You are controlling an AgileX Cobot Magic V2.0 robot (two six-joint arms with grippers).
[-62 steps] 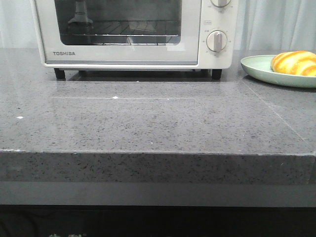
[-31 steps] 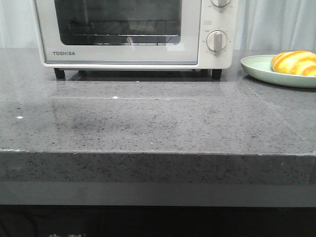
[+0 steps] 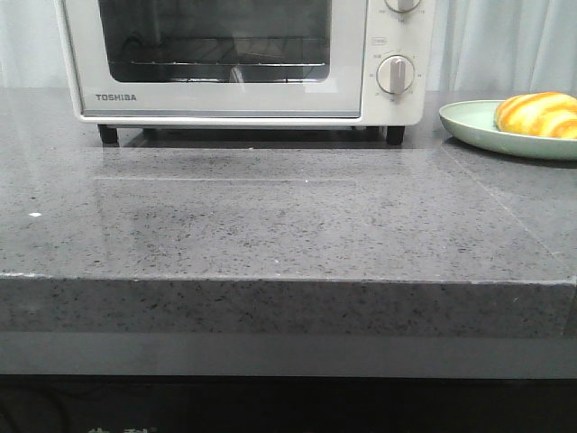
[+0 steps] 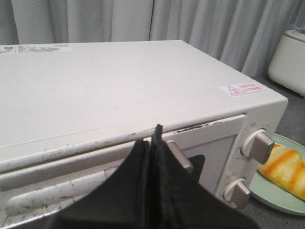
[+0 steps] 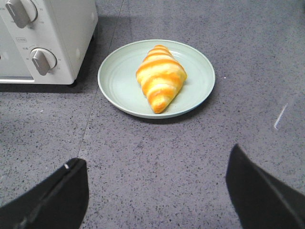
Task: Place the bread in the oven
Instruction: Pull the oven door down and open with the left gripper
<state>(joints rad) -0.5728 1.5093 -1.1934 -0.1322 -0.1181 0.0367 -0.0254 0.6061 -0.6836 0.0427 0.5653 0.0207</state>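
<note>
Two grippers on the job, and they could hardly look more different right now. Over on the left side, the left gripper (image 4: 153, 143) has its black fingers pressed flat together with no gap showing between them, and nothing is caught there; it hovers just above the front top edge of the oven (image 4: 119, 95), right over the door handle (image 4: 178, 155), a silver bar at the top of the door. That door is closed, with the wire rack (image 3: 225, 65) visible through the glass in the front view. Dials (image 4: 257, 145) sit stacked on the oven's right-hand panel, and the cream-white body stands on black feet (image 3: 108, 135) at the far side of the grey speckled counter (image 3: 288, 225). Now to the right: the right gripper (image 5: 157, 191) is spread wide, both dark fingers far apart and holding nothing, poised above bare counter on the near side of the plate (image 5: 116, 86). There is the bread (image 5: 161, 77), a glossy yellow roll with orange-brown stripes, lying in the middle of that pale green plate, pointed ends running near to far. Plate and bread sit just to the right of the oven, close beside its dial panel but apart from it. A white appliance (image 4: 289, 62) stands far right, by the curtain (image 4: 214, 28).
</note>
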